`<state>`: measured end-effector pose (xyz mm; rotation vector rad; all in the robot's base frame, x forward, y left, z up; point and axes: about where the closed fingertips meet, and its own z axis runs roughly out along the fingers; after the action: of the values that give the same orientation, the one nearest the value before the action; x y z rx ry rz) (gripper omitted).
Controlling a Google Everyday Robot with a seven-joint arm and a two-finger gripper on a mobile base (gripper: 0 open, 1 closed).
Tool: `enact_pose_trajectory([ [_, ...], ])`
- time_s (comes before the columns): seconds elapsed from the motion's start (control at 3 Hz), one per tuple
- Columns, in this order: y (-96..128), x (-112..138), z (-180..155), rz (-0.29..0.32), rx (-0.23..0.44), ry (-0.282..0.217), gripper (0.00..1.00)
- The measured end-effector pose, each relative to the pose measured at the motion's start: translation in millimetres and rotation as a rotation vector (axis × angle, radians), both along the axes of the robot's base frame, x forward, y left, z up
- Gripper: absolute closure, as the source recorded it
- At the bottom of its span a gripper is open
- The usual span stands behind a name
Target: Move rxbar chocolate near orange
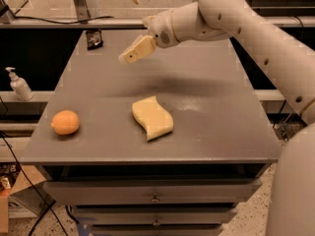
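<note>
The gripper hangs above the far middle of the table; it is spread wide open. The rxbar chocolate lies at the far left corner, well apart from the orange at front left. The reach should descend squarely over the flat wrapper.

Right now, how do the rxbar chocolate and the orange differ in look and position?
The rxbar chocolate is flat, black and rectangular; the orange is round. The rxbar chocolate lies at the table's far left corner, the orange near its front left edge. Both lie untouched; the gripper hovers above the table, nearer the rxbar chocolate.
</note>
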<state>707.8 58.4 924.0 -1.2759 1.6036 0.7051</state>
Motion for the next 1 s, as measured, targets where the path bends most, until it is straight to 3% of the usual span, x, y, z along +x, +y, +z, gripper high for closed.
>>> enact_pose_trajectory([
  [0.33, 4.3, 2.6, 4.8, 0.004, 0.006, -0.009, 0.0],
  [0.67, 4.7, 2.4, -1.2, -0.012, 0.006, 0.013, 0.0],
  [1.0, 18.5, 13.5, -5.1, -0.036, 0.077, -0.003, 0.0],
])
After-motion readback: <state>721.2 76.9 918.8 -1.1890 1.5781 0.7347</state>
